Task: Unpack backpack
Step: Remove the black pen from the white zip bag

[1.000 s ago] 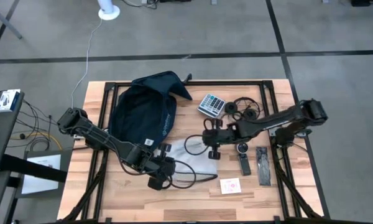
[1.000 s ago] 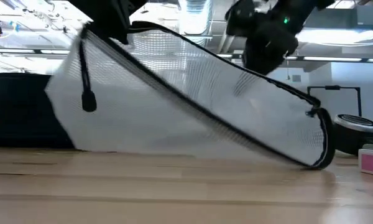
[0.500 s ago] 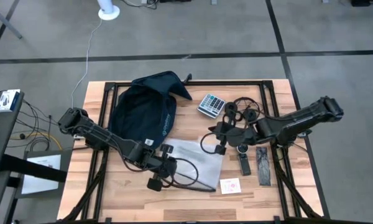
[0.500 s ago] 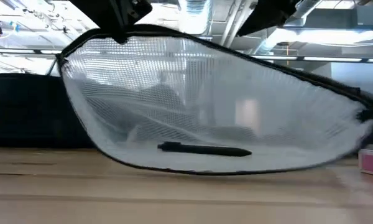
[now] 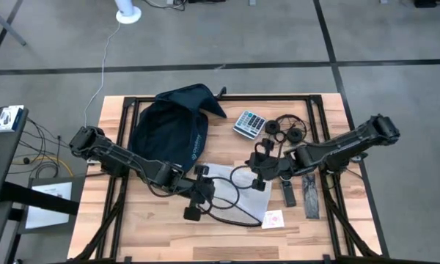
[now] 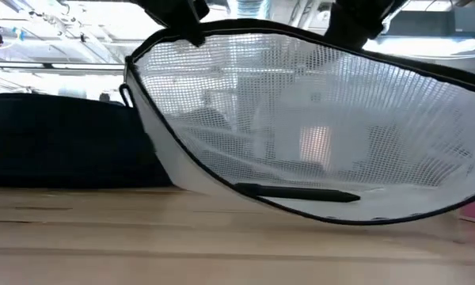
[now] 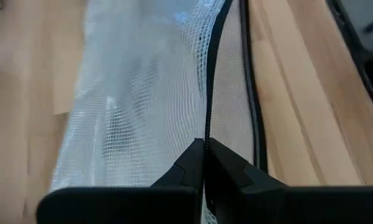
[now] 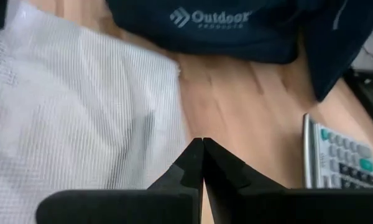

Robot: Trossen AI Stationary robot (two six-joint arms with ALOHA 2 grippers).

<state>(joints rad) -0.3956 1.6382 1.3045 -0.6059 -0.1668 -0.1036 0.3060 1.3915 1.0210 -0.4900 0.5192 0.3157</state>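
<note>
1. High view. The backpack (image 5: 170, 130) lies at the table's (image 5: 227, 238) far left part; its long axis runs from the near left to the far right corner, where a flap (image 5: 205, 99) points outward. It is dark navy, rounded and soft, with small white lettering on its right side. In front of it, the left gripper (image 5: 203, 181) pinches an edge of a clear mesh pouch (image 5: 235, 192) with black piping; the right gripper is shut and empty beside it. A calculator (image 5: 249, 123), dark headphones (image 5: 286, 130), two dark flat items (image 5: 301, 193) and a small pink-and-white card (image 5: 272, 218) lie to the right.

2. Low view. The pouch (image 6: 317, 127), hanging from the left gripper, hides most of the scene; a black pen (image 6: 297, 192) lies inside it. The backpack (image 6: 63, 142) shows only as a dark mass at left, partly covered.

3. Left wrist view. The fingers (image 7: 186, 168) are clenched on the pouch's black piping (image 7: 216, 74); the backpack is out of frame.

4. Right wrist view. The fingers (image 8: 189, 165) are shut and empty beside the mesh pouch's (image 8: 81, 118) edge. Beyond, the backpack (image 8: 236, 28) is cut off, showing a white diamond logo (image 8: 180, 17) and lettering. The calculator (image 8: 339, 155) is partly cropped.
</note>
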